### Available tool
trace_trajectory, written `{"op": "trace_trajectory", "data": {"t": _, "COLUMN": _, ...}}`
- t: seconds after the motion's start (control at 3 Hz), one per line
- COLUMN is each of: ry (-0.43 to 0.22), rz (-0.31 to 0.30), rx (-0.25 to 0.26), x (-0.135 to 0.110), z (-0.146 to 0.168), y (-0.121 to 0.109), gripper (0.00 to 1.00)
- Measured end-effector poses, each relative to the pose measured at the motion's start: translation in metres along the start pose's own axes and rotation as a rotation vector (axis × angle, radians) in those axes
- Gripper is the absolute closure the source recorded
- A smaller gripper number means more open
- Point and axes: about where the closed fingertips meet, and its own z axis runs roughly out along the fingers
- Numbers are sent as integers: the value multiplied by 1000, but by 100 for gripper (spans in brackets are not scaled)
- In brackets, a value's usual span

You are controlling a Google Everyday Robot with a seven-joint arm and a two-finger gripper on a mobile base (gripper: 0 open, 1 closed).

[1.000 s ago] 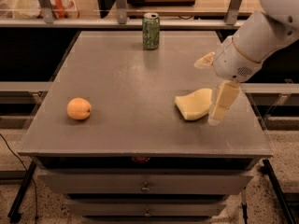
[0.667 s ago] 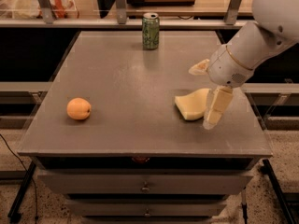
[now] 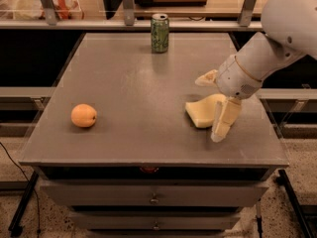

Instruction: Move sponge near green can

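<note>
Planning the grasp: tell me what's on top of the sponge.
Nothing lies on the visible top of the sponge; the open gripper hangs over it. One of its fingers hides the right edge.

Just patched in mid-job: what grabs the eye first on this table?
The white arm on the right, its gripper open at the pale yellow sponge near the table's right edge. Next, the green can upright at the far edge, and an orange fruit alone at front left.
</note>
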Motion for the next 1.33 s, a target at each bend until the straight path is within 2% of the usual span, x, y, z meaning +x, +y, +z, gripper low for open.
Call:
{"op": "trace_trajectory", "data": {"t": 0.33, "ry": -5, "rz": 5, "rx": -12, "x": 1, "z": 2, "y": 1, "gripper": 18}}
{"op": "trace_trajectory", "data": {"t": 1.33, "ry": 13, "rz": 30, "rx": -23, "x": 5, "z": -3, "y": -4, "gripper": 88}}
